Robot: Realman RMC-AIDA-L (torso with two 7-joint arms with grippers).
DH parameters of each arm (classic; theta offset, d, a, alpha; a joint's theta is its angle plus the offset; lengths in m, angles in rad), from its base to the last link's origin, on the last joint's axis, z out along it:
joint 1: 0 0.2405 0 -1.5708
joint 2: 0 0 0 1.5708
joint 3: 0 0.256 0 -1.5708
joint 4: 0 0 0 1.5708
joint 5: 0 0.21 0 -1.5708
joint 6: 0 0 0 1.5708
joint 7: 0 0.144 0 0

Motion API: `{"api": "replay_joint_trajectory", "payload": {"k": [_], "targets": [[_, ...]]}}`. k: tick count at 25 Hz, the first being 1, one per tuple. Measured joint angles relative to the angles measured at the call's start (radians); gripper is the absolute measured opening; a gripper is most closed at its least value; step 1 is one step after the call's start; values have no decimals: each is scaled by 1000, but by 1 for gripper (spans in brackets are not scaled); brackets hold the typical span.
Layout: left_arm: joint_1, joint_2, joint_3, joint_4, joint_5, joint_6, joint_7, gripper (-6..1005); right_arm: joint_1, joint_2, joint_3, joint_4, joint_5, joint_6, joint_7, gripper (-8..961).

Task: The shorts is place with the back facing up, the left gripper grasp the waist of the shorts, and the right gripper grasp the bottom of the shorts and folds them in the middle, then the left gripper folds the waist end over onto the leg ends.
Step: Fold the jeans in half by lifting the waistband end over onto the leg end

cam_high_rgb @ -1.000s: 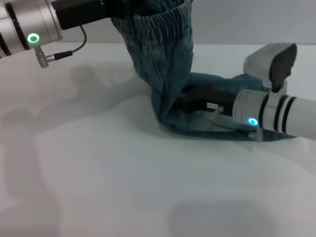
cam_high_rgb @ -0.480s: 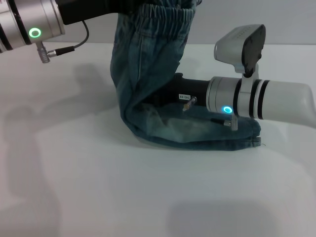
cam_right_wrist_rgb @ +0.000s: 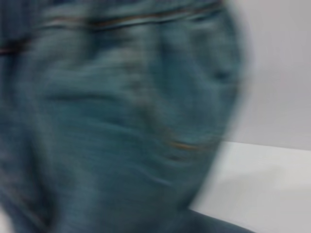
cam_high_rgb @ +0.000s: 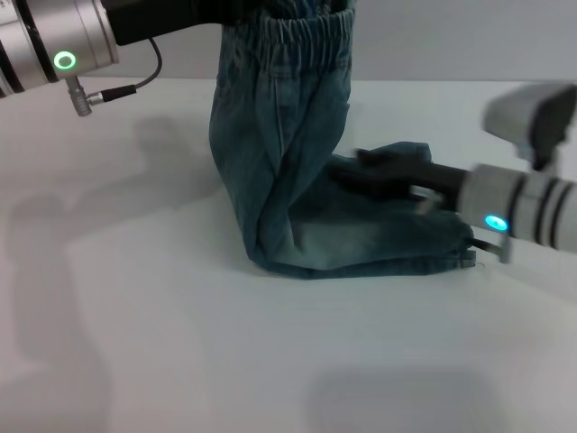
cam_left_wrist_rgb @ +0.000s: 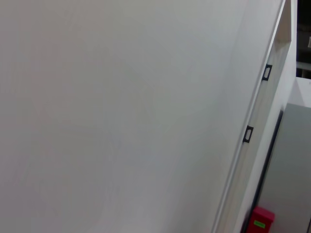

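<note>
Two pincers are at work on one garment. The left pincer (cam_high_rgb: 236,9) sits at the waist of the shorts (cam_high_rgb: 305,25), clamped on the gathered elastic band and holding it high, so the shorts (cam_high_rgb: 297,180) hang from it in a tall column of blue denim (the fingers themselves are mostly cut off by the picture's upper edge, but the cloth plainly hangs from them). Below the waist the denim drops to the white tabletop (cam_high_rgb: 180,343), bends sharply, and runs flat toward the robot's right. Over that flat part lies the right pincer (cam_high_rgb: 370,162), low on the cloth; its jaws are partly open and not closed on anything. Beyond it, farther from the waist, the bottom of the shorts (cam_high_rgb: 442,257) rests on the tabletop. The right wrist view shows mostly blurred denim close up. Judging by the drape, the fabric is soft but fairly weighty for cloth, folds where it pleases, and will drag on the surface; the thick elastic band looks the surest place to hold, since a pinch there catches several layers and is unlikely to slip.
</note>
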Motion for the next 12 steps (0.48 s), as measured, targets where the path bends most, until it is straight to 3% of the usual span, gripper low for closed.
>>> {"api": "replay_joint_trajectory", "payload": {"k": [7,12], "targets": [[-7,-8,67,-10,-13,-36,8,32,-131,-3,17,-122,39,7,79,574],[-8,-10,239,-7,-120,-120,11,58,-183,-7,19,-157,122,11,77,574]]}}
